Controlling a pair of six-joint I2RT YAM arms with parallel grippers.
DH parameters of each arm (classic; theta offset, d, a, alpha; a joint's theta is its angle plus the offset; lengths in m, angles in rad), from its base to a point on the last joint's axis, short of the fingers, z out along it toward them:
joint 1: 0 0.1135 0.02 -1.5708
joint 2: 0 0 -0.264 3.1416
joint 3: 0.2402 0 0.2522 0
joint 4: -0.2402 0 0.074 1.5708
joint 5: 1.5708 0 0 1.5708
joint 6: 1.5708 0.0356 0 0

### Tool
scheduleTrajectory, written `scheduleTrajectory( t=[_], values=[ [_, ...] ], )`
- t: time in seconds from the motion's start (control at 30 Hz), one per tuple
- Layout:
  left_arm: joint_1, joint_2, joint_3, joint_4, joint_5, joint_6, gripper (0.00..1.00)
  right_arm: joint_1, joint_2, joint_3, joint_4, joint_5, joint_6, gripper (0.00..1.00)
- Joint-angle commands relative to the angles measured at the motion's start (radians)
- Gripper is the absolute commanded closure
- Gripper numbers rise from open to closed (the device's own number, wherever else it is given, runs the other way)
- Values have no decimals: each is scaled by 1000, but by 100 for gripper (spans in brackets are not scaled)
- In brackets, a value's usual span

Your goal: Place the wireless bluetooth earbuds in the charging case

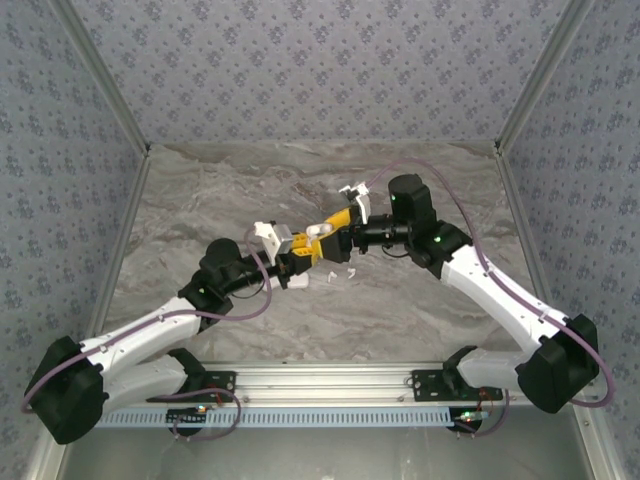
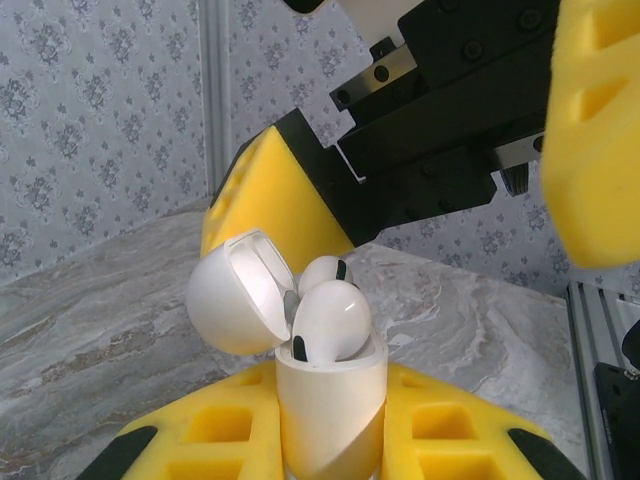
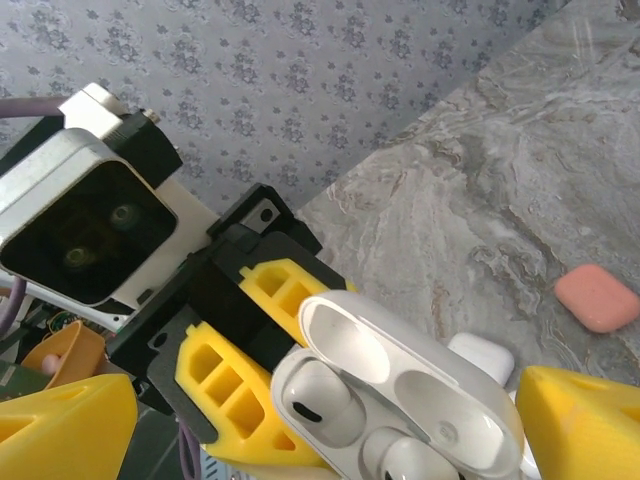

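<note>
Left fingers (image 2: 490,425) clamped on the charging case (image 2: 330,410), lid up, two white earbuds (image 2: 330,320) seated inside it; right fingers (image 3: 60,420) spread wide, flanking the case above the surface (image 3: 480,180).

Grey marble table (image 1: 400,320), blue floral walls (image 1: 320,70)

The top view sits high behind the counter's (image 1: 300,330) near edge, looking down and forward over its whole surface to the far wall (image 1: 320,70). The left wrist camera looks from very close along its own claw (image 2: 330,445) from well above the counter, facing the right claw (image 2: 430,170). The right wrist camera looks slightly down from close by, facing the left arm's camera (image 3: 90,230). All three views share one spot — the open charging case (image 2: 330,400).
</note>
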Motion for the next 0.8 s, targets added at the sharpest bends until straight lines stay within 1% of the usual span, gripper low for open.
scheduleTrajectory(
  t=[0.0, 0.27, 0.4, 0.5, 0.63, 0.7, 0.77],
  values=[
    [-9, 6, 49, 30, 16, -3, 100, 6, -20, 41, -12, -28, -26, 0],
    [-8, 3, 50, 5, -2, 16, 100, 5, -91, -3, -37, -1, -63, 0],
    [-9, 1, 52, 3, -6, 19, 100, 4, -101, -15, -60, 19, -72, 0],
    [-9, 1, 55, 2, -6, 20, 100, 4, -101, -12, -86, 56, -82, 0],
    [-9, 2, 58, -2, -14, 15, 100, -6, -118, 15, -149, 204, -115, 0],
    [-8, 1, 61, -16, -37, 13, 100, -18, -150, 6, -149, 296, -117, 0],
    [-6, 4, 65, -45, -79, 5, 100, -52, -189, -20, -124, 371, -86, 0]
  ],
)
